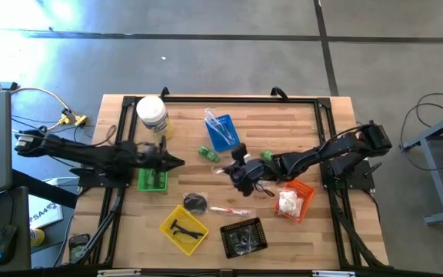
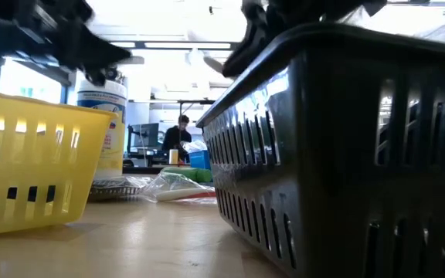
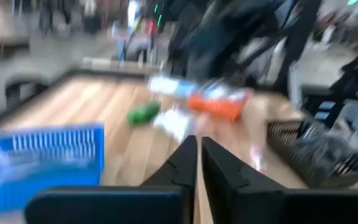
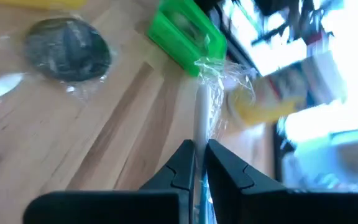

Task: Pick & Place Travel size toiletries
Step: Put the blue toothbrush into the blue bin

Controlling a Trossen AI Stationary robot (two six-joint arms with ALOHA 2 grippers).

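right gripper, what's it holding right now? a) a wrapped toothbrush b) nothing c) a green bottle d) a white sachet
a: in the right wrist view the right gripper is shut on a thin white toothbrush in a clear crinkly wrapper, sticking out from between its fingers above the wooden table.

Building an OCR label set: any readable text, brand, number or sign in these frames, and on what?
None can be read with confidence.
White tub: its yellow and blue label carries print, too blurred to read.
White paper sheet by the table's left edge: dark lettering, cut off and too small to read.
Toothbrush wrapper in the right gripper: no print visible.
Coloured trays: no markings visible.
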